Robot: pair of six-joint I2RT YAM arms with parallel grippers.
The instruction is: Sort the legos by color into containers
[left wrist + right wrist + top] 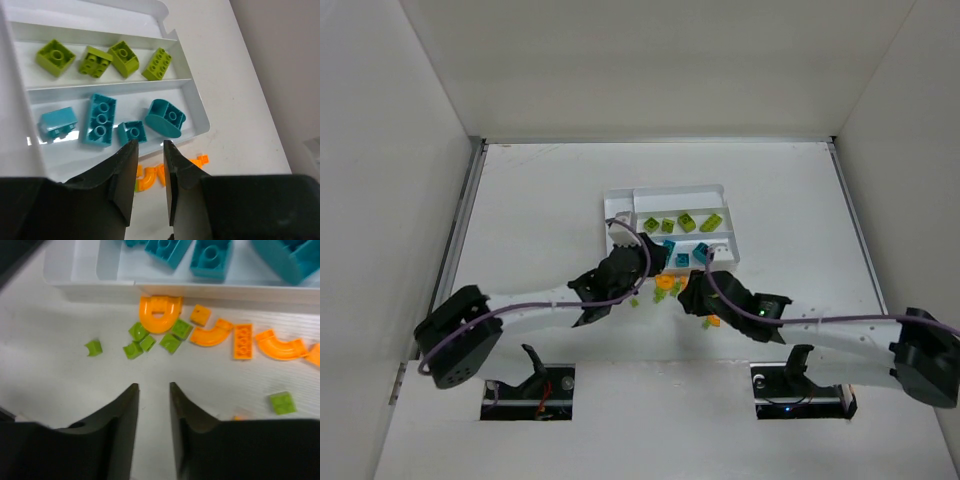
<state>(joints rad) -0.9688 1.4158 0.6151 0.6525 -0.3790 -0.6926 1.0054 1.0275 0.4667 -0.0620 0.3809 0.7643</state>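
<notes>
Four lime green bricks (123, 58) are seen in one long section of the white tray (197, 120), and four teal bricks (100, 120) in the section beside it. Orange pieces (147, 315) and small lime pieces (138, 332) are scattered on the table (50, 370), just outside the tray wall. The left gripper (149, 150) and right gripper (153, 390) are each held narrowly parted, with nothing gripped.
</notes>
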